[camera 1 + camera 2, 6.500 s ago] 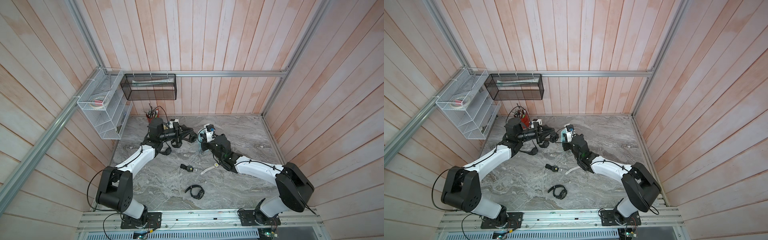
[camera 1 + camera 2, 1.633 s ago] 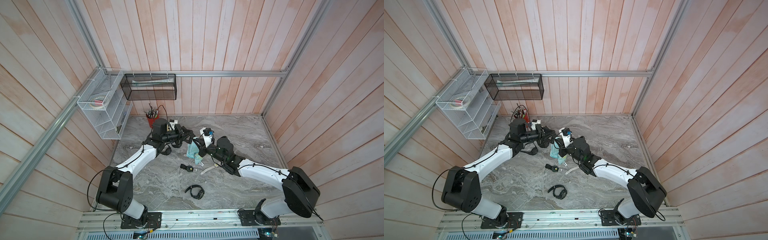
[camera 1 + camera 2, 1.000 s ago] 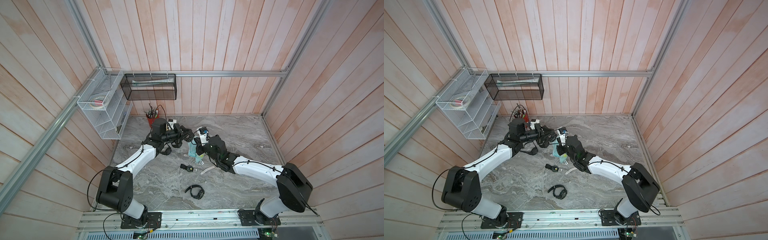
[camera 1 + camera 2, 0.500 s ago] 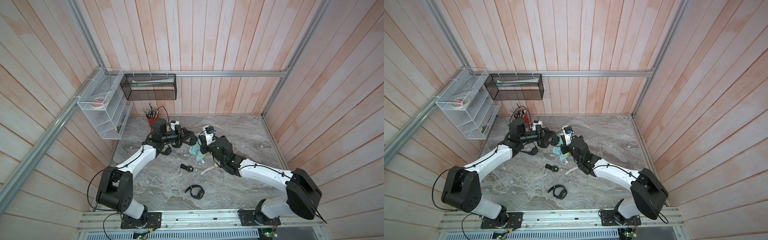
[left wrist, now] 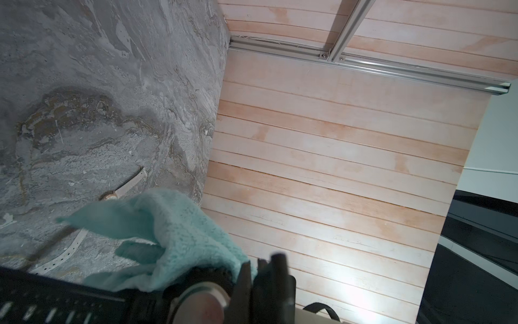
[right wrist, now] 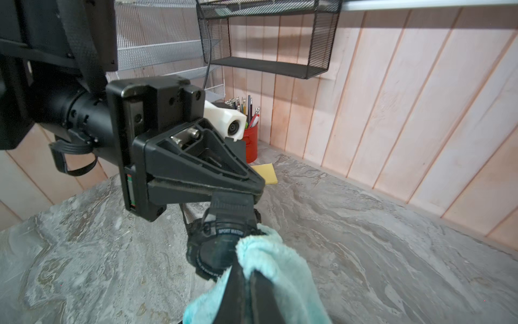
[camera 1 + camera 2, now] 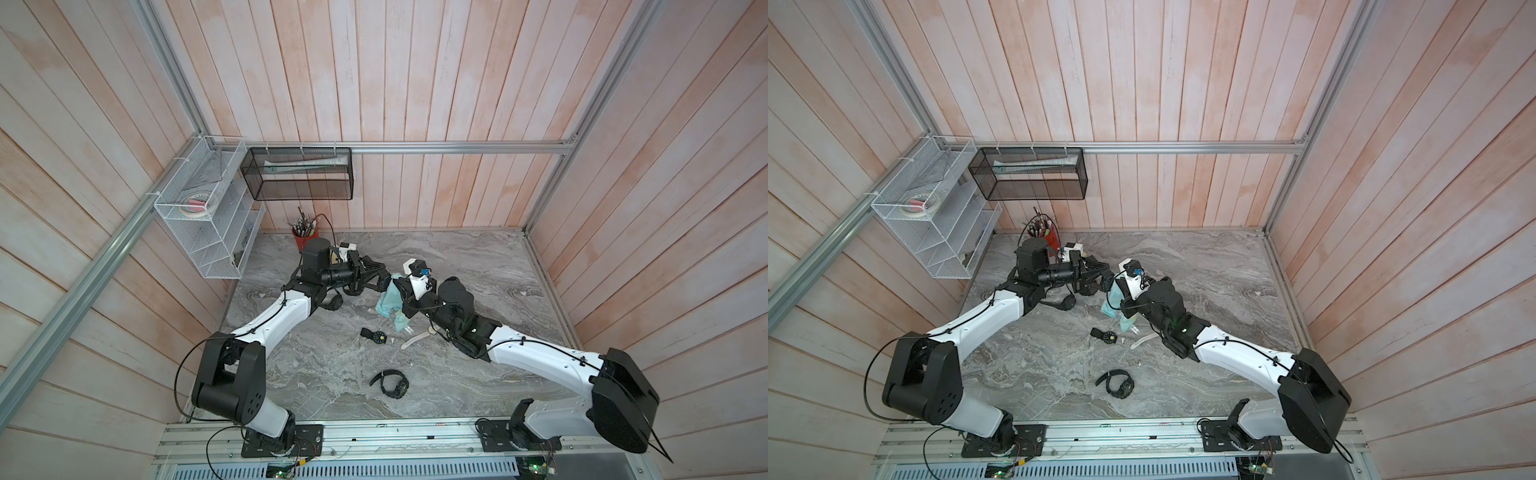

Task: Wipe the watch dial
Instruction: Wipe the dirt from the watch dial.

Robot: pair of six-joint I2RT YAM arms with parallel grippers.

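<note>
Teal cloth [image 6: 277, 252] is pinched tight in my right end effector [image 6: 248, 276], its fold pressed on the dial [image 6: 215, 254] of the black watch [image 6: 224, 232], which hangs by its strap [image 6: 231, 203] right at the tips of the clamped-shut left end effector [image 6: 253, 188]. My worry: with only the strap gripped, pushing too hard could swing the watch or yank it loose onto the table [image 6: 364, 238]. Bare fingertip [image 6: 234, 286] beside the fold might also scrape the dial.
</note>
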